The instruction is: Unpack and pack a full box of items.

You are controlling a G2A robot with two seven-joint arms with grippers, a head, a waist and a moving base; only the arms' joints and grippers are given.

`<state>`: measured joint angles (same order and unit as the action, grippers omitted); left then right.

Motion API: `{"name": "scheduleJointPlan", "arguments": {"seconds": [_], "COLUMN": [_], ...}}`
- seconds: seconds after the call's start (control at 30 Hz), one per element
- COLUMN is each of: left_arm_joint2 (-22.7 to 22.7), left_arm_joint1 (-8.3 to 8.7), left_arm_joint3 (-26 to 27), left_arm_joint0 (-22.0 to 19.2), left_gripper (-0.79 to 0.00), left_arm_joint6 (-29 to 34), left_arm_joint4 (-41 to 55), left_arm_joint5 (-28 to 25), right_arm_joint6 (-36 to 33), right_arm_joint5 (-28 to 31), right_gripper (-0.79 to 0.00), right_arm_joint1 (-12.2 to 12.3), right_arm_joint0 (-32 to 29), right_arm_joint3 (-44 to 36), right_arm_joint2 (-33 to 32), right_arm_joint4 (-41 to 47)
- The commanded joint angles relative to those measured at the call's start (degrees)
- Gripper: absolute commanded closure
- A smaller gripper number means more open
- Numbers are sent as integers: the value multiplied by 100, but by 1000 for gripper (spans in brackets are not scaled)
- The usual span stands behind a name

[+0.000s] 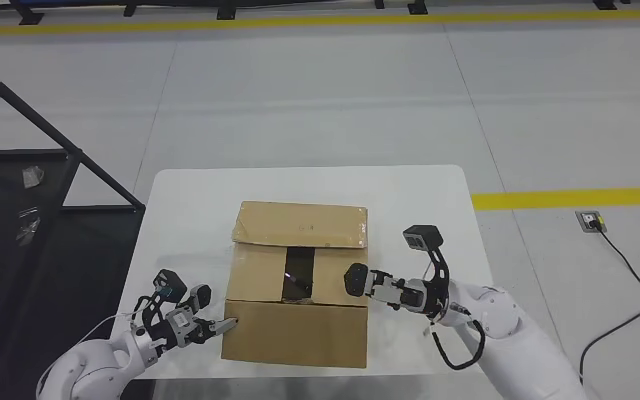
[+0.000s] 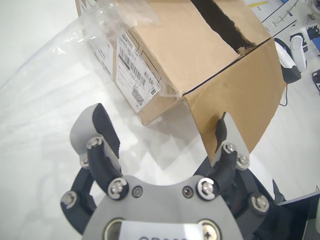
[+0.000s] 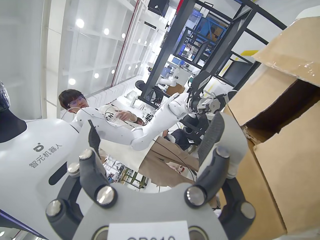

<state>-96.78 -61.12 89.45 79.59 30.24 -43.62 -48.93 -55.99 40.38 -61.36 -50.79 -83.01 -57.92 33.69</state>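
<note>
Cardboard box [image 1: 296, 290] [image 2: 190, 51] [image 3: 282, 136], brown, sits at the middle of the white desk [image 1: 420, 200], towards its near edge. Its long top flaps stand open, folded outward; only the two short side flaps are folded in. A dark gap [image 1: 299, 272] runs between them, and the contents inside cannot be made out.

- Shipping label [image 2: 136, 76], white with a barcode: stuck on the box's left side wall.
- Clear plastic film [image 2: 112, 18], crumpled: hangs loose over the same wall, above the label.
- Left hand [image 1: 215, 328] [image 2: 161, 116]: at the box's near left corner, fingers apart, one fingertip touching the near face of the cardboard.
- Right hand [image 1: 355, 280] [image 3: 153, 122]: at the box's right side, level with the flap seam, fingers spread, one finger against the cardboard edge.
- Black metal frame [image 1: 60, 170]: on the floor beside the desk's left end.
- Yellow floor line [image 1: 555, 198] and a floor socket [image 1: 590, 220] with its cable: right of the desk.
</note>
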Motion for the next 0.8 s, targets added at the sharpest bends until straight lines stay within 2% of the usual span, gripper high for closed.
{"name": "scheduleJointPlan", "arguments": {"seconds": [0.0,0.2,0.33,0.77], "left_arm_joint2": [0,38,85,163], "left_arm_joint1": [0,1,14,76], "left_arm_joint3": [0,91,172,172], "left_arm_joint0": [0,52,95,92], "left_gripper": [-785,-785,-785,-785], "left_arm_joint6": [0,-103,-215,-392], "left_arm_joint4": [0,-47,-121,-136], "left_arm_joint5": [0,96,187,263], "right_arm_joint6": [-2,659,545,1171], "right_arm_joint5": [-133,-1709,-2381,-2753], "right_gripper": [-785,-785,-785,-785], "right_arm_joint1": [-10,-169,-264,-547], "right_arm_joint0": [-9,366,658,1238], "right_arm_joint3": [-88,385,850,1687], "right_arm_joint2": [62,451,628,751], "right_arm_joint4": [-76,-213,-56,104]}}
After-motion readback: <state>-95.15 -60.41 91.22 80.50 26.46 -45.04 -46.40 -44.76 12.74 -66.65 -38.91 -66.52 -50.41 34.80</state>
